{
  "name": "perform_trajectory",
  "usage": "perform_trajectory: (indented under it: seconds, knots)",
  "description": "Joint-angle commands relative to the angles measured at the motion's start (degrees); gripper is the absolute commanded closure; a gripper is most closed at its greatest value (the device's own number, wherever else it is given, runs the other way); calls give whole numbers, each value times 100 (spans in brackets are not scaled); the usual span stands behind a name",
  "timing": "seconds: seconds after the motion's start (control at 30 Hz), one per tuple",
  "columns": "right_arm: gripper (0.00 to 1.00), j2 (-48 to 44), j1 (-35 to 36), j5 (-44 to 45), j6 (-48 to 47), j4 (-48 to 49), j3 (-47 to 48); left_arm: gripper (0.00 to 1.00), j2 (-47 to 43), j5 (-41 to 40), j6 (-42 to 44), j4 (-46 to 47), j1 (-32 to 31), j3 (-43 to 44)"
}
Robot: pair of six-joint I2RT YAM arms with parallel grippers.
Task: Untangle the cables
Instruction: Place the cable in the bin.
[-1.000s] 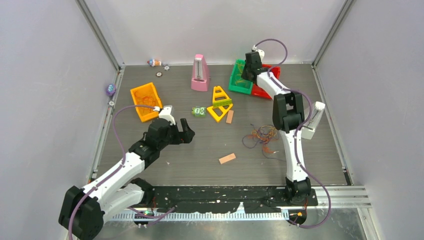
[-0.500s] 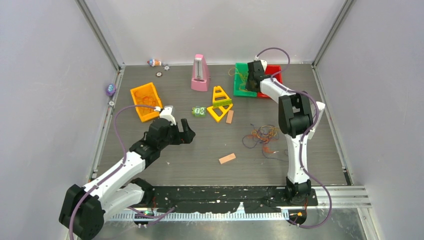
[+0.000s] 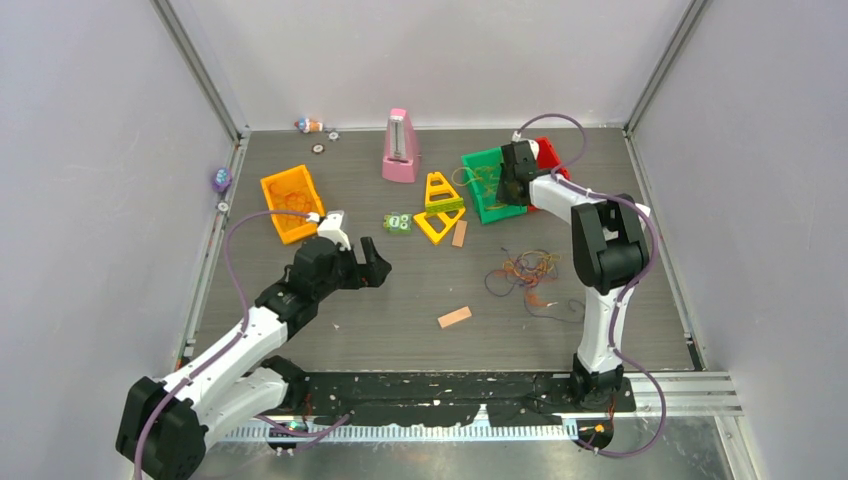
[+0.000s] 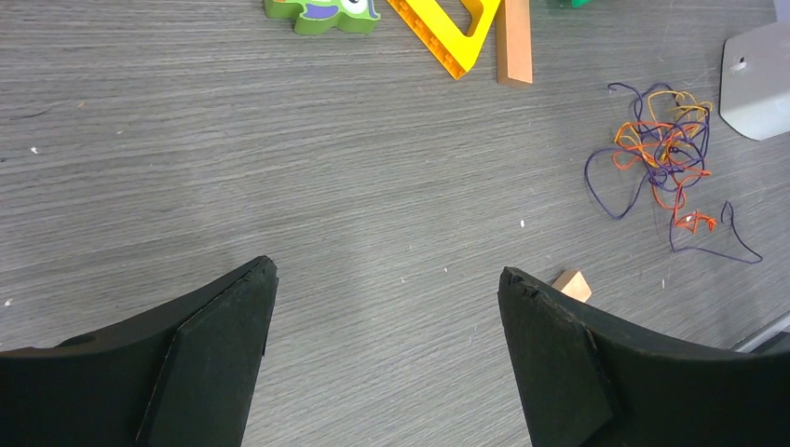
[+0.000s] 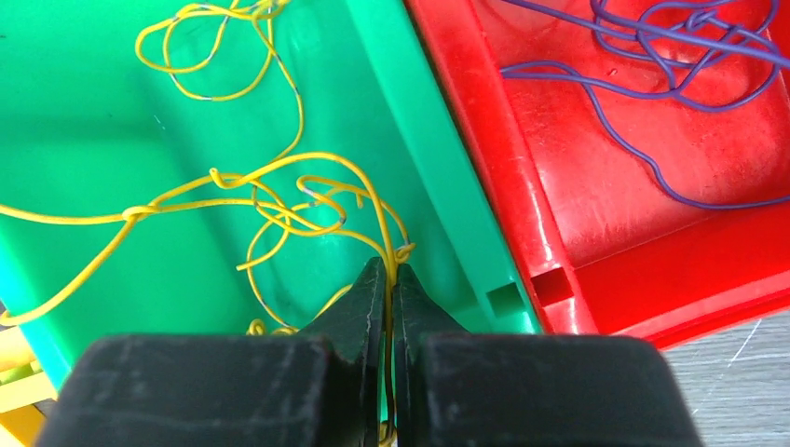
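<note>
A loose tangle of orange, yellow and purple cables (image 3: 525,272) (image 4: 663,149) lies on the table right of centre. My right gripper (image 3: 508,190) (image 5: 388,270) hangs over the green tray (image 3: 472,188) (image 5: 93,112), shut on a yellow cable (image 5: 377,209) whose loops spread across the tray floor. Purple cables (image 5: 652,56) lie in the red tray (image 3: 545,152) (image 5: 606,214) beside it. My left gripper (image 3: 375,262) (image 4: 387,275) hovers open over bare table left of centre, well apart from the tangle, with nothing between its fingers.
An orange tray (image 3: 290,200) sits at the left. A pink metronome (image 3: 402,148), yellow triangles (image 3: 440,205), a green block (image 3: 398,222) and two wooden blocks (image 3: 454,317) (image 3: 459,233) lie mid-table. Small toys (image 3: 308,125) rest at the back left.
My right gripper has come forward and to the right over the green tray, and the tray has turned and slid nearer. The left arm has stayed still.
</note>
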Motion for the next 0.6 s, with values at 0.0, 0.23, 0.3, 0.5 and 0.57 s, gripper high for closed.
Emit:
perform_trajectory:
  seconds: [0.0, 0.23, 0.3, 0.5, 0.57]
  knots:
    - [95, -130, 32, 65, -105, -26, 642, 11, -110, 72, -25, 115, 12, 78]
    - [95, -118, 26, 489, -336, -557, 1656, 11, -180, 10, 0, 24, 13, 110]
    - [95, -223, 2, 534, -371, -580, 1735, 11, -174, 3, 9, 20, 12, 109]
    - [95, -549, -122, 502, -379, -661, 1693, 11, -119, 19, 31, 18, 12, 131]
    - [95, -672, -143, 480, -378, -648, 1527, 11, -113, 14, 33, 23, 12, 126]
